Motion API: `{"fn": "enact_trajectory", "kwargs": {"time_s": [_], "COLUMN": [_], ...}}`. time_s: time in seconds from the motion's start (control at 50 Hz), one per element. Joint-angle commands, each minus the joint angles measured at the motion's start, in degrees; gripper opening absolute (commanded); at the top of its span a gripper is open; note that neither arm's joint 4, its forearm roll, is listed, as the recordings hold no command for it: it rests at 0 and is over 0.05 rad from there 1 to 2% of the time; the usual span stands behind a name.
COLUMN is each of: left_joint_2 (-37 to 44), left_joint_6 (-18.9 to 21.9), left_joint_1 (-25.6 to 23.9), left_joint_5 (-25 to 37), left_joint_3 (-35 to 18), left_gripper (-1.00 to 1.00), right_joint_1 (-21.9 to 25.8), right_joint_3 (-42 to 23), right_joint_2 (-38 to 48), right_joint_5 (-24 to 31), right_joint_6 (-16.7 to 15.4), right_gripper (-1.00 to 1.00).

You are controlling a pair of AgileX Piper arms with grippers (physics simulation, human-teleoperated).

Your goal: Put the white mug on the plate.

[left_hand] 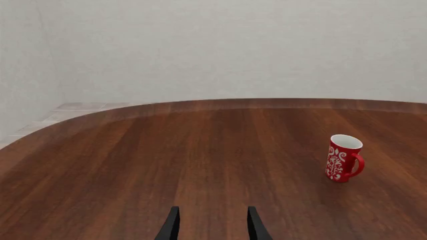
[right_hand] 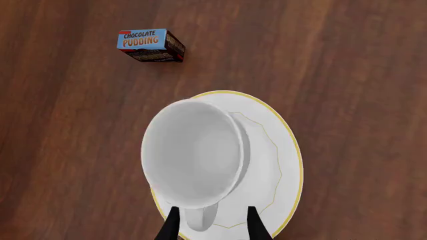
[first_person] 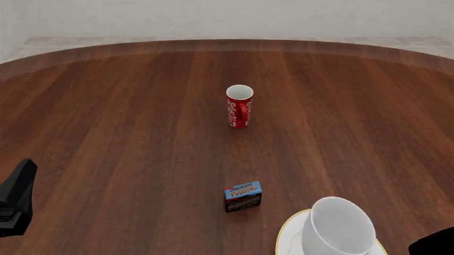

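White mug (right_hand: 193, 160) upright on plate (right_hand: 283, 155) | glossy, rigid, breakable; grip handle | right gripper (right_hand: 212, 225) fingers apart, straddling handle | left gripper (left_hand: 212, 225) parted, empty

I count two mugs on my tabletop (first_person: 106, 133): one white mug (first_person: 338, 227) and one red mug (first_person: 239, 107). There is one plate (right_hand: 277, 165), one chocolate pudding box (first_person: 243, 196), and two end effectors, left (left_hand: 212, 225) and right (right_hand: 212, 225).

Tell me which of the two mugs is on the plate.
The white mug; it stands on the plate near the right gripper. The red mug stands on bare table, farther away.
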Motion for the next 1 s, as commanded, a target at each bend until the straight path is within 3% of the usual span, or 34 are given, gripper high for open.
{"fn": "enact_trajectory", "kwargs": {"time_s": [0.02,0.36,0.44,1.0], "left_joint_2": [0.0,0.0,0.0,0.0], "left_joint_6": [0.02,0.0,0.0,0.0], "left_joint_1": [-0.01,0.01,0.0,-0.01], "left_joint_5": [0.0,0.0,0.0,0.0], "left_joint_3": [0.0,0.0,0.0,0.0], "left_gripper": [1.0,1.0,1.0,1.0], "right_joint_1": [-0.37,-2.84,-1.97,-6.12], "right_joint_3": [-1.54,-12.34,-15.27,-23.89], "right_joint_2": [-2.23,-10.23,-10.73,-7.88], "right_joint_5": [4.01,20.93,24.02,24.39], "right_joint_6": [-0.47,-3.37,-2.42,-7.1], "right_gripper": [1.0,1.0,1.0,1.0]}}
